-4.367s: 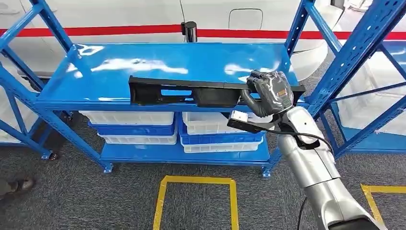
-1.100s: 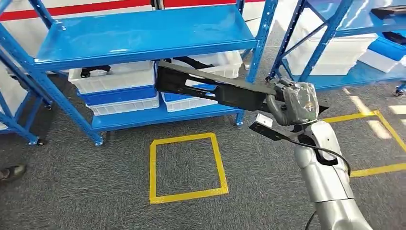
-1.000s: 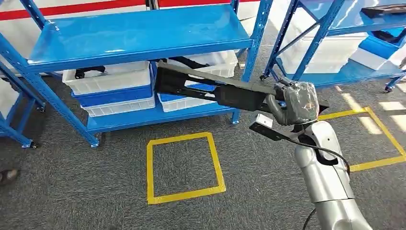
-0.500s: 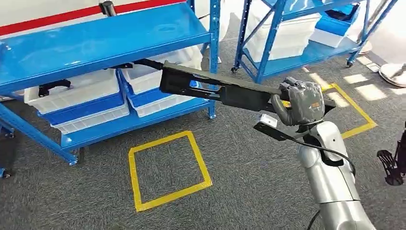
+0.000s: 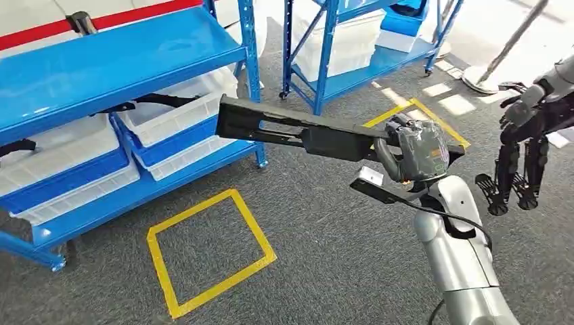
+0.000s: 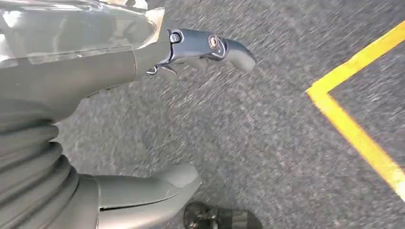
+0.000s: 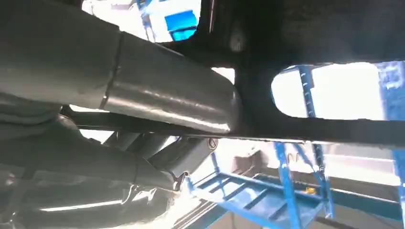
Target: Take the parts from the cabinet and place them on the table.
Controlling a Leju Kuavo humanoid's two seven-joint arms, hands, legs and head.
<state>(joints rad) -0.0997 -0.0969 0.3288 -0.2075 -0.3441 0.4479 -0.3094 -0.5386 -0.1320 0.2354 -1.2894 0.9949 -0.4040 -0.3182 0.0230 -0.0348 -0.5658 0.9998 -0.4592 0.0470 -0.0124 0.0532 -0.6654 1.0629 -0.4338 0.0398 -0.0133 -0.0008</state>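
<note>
My right hand (image 5: 414, 150) grips one end of a long black plastic part (image 5: 298, 132) and holds it level in the air, its free end pointing left toward the blue cabinet (image 5: 101, 61). In the right wrist view the thumb (image 7: 157, 95) presses against the dark part (image 7: 305, 38), which spans the frame. My left hand (image 6: 119, 71) hangs over the grey carpet with its fingers (image 6: 210, 45) apart and nothing in it.
White bins (image 5: 179, 115) with black parts sit on the cabinet's lower shelves. A second blue rack (image 5: 352, 40) stands behind. Yellow tape squares (image 5: 203, 250) mark the carpet. Another robot's dark arm and hand (image 5: 524, 135) hangs at the right edge.
The whole scene has swung left as the camera turned right; the cabinet now lies farther left and another robot's arm has come in at the right. My right hand still holds the part.
</note>
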